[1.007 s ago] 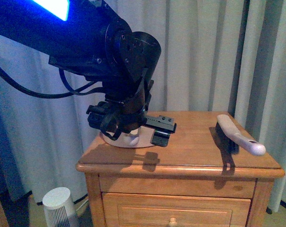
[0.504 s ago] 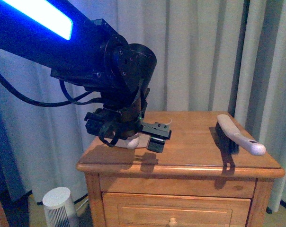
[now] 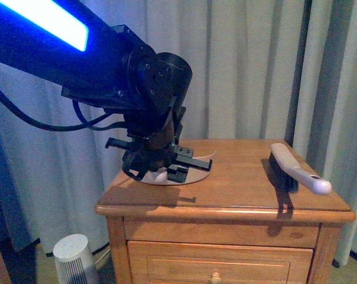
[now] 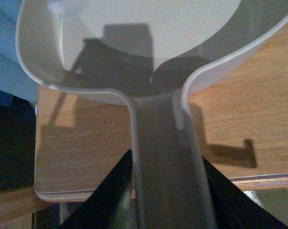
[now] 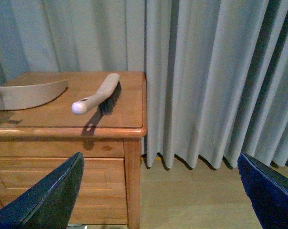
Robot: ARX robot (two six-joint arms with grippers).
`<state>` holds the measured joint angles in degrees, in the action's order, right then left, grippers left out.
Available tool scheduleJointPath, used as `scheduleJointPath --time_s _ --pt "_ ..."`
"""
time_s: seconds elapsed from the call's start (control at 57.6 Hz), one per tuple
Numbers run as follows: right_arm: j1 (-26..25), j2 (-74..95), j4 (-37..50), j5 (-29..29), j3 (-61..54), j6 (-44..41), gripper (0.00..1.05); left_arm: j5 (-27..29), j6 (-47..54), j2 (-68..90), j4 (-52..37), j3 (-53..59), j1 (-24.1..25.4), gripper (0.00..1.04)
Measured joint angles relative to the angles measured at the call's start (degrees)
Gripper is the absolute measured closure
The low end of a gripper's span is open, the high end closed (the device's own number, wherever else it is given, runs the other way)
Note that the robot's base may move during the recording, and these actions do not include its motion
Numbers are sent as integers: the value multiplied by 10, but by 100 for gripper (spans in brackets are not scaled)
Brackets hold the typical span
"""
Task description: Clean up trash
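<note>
My left gripper (image 3: 161, 168) is shut on the handle (image 4: 165, 162) of the beige dustpan (image 3: 195, 170), low over the left part of the wooden nightstand (image 3: 237, 189). In the left wrist view the dustpan's bowl (image 4: 134, 38) holds nothing that I can see, and my left gripper (image 4: 168, 195) has a black finger on each side of the handle. The right wrist view shows the dustpan (image 5: 29, 94) on the nightstand top (image 5: 129, 114). My right gripper (image 5: 158, 195) is open off the nightstand's right side, above the floor, with nothing between its fingers. The trash is out of view.
A hand brush (image 3: 297, 168) with a white handle lies on the right part of the nightstand; the brush (image 5: 101, 93) also shows in the right wrist view. Curtains (image 3: 255, 65) hang close behind. A small white ribbed appliance (image 3: 75, 257) stands on the floor at the left.
My left gripper has turned and shifted slightly left with the dustpan, whose rim now shows to the gripper's right. The brush has not moved.
</note>
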<state>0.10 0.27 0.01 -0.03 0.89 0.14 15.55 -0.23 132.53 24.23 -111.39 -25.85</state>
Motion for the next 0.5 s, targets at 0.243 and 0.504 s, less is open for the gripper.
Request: scheduleJointPath --time_s 0.243,0.504 --pt "0 0 0 0 0 0 7 -6 4 -8 -33 25 -1 76" --pt "0 0 0 0 0 0 7 -16 10 -78 -133 127 -4 76"
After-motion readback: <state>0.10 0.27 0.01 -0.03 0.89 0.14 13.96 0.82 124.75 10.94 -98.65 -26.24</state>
